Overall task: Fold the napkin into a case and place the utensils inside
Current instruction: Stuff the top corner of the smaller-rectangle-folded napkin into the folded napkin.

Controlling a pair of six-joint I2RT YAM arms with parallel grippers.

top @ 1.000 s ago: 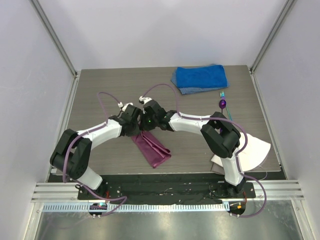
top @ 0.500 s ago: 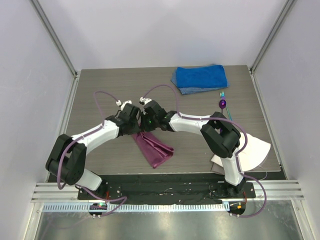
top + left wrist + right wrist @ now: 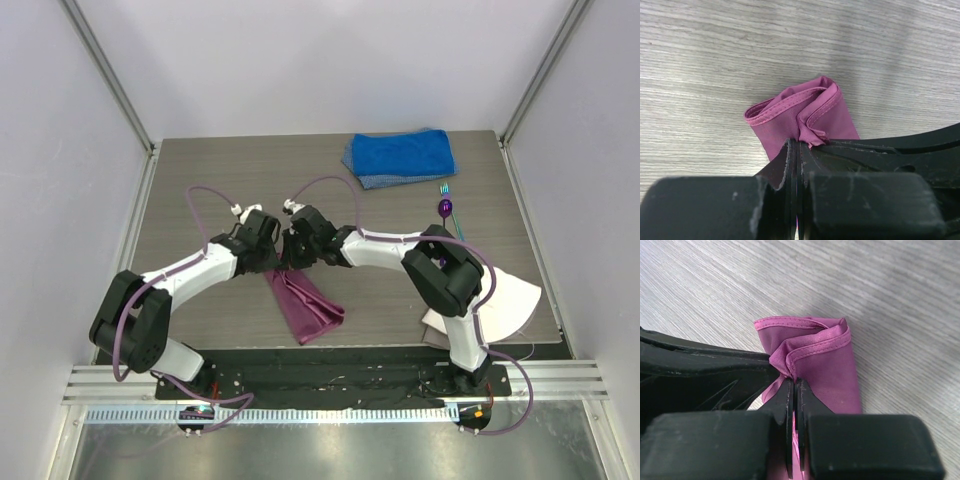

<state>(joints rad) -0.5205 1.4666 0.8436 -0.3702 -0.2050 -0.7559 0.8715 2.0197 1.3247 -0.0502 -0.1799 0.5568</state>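
1. The left fingers [image 3: 788,156] are clenched on a puckered fold of the napkin [image 3: 807,107]. No gap shows between the tips.
2. The right fingers [image 3: 788,390] are clenched on the same bunched end of the napkin, from the opposite side. The two pairs of fingers stand just beside each other, tips facing.
3. Ahead of both sets of tips, a short rolled end of the napkin protrudes, its stitched hem uppermost.
4. Behind the fingers, the rest of the napkin trails as a narrow folded strip toward the near edge of the worktop [image 3: 200,190] and lies on it.
5. Well apart from the right fingers, on their outer side, lie the spoon [image 3: 445,208] and the fork [image 3: 446,188], close together.
6. Beyond the fingers, at the far edge, lies a blue towel [image 3: 400,155].
7. A white cloth [image 3: 512,298] lies at the near right corner, partly behind the right arm.
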